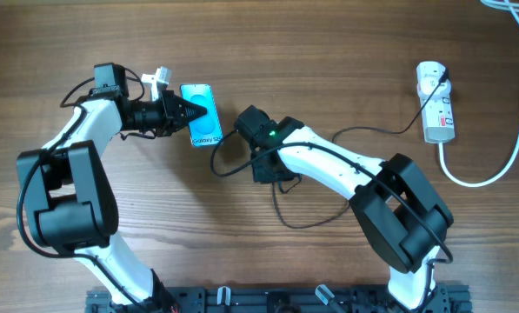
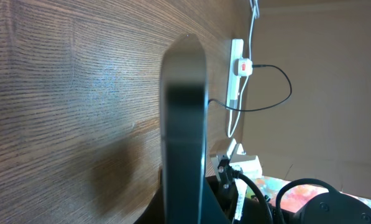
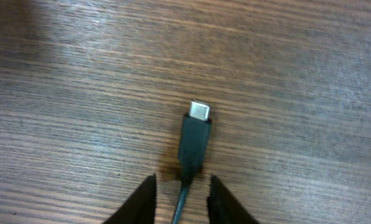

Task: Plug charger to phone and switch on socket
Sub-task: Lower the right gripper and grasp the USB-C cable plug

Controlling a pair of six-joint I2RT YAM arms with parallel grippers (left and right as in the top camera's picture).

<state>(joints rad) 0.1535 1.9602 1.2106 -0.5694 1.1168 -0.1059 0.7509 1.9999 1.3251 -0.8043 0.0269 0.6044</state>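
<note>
Right wrist view: charger [image 3: 194, 140] lying loose before the spread right claw [image 3: 182, 180]

The right claw is hanging over the desk [image 3: 297, 74] with its fingers parted and touching nothing. The charger's cable is passing between them, and its plug is lying just ahead, metal tip pointing away from the claw. The left claw [image 1: 182, 111] is pinching the phone [image 1: 202, 117] by its near long edge, screen showing. The socket [image 1: 436, 103] is sitting well apart from both claws, out beyond the right arm.

White-shelled, black-jointed left arm [image 1: 78, 126] and matching right arm [image 1: 329, 167]: rounded glossy links, bulky matte housings. Thin black cable [image 1: 71, 94] loops at left wrist. Small green light [image 1: 270, 134] on right wrist block. Right pincer's fingers [image 3: 141, 199] black, wedge-tapered.
</note>
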